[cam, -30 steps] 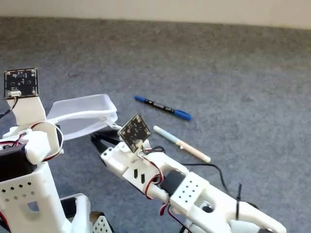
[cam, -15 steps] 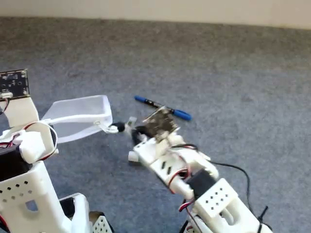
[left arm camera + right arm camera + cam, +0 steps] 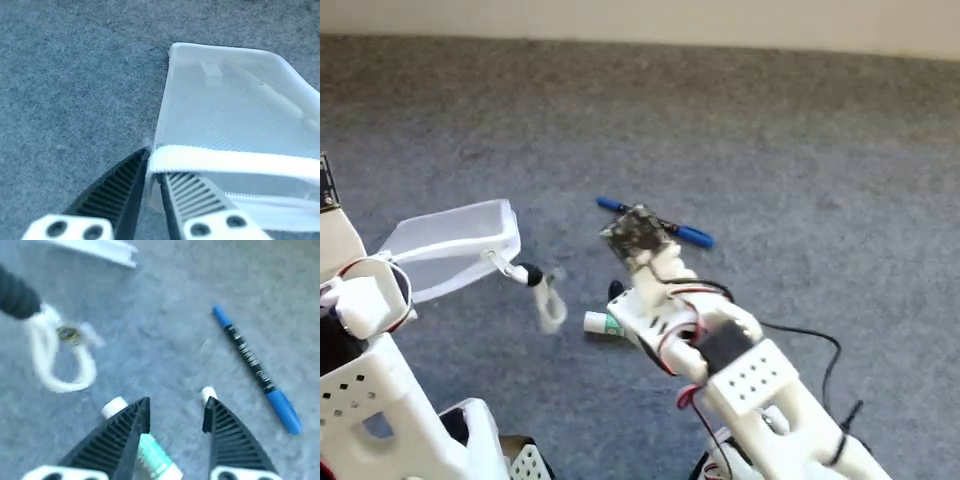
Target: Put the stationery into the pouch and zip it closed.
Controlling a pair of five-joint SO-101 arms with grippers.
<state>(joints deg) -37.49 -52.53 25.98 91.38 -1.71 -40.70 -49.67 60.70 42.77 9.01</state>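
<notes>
Both angled down: L fingers pinch pouch, R fingers spread.

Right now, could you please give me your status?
Left gripper shut on pouch edge. Right gripper open above green-white stick. Blue pen outside pouch. Zip cord nearby.

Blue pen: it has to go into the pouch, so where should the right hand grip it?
Mid-barrel of the blue pen, from straight above, with the open right hand turned so its fingers close across the barrel. It lies flat on the carpet, long and thin, with bare carpet on both sides.
</notes>
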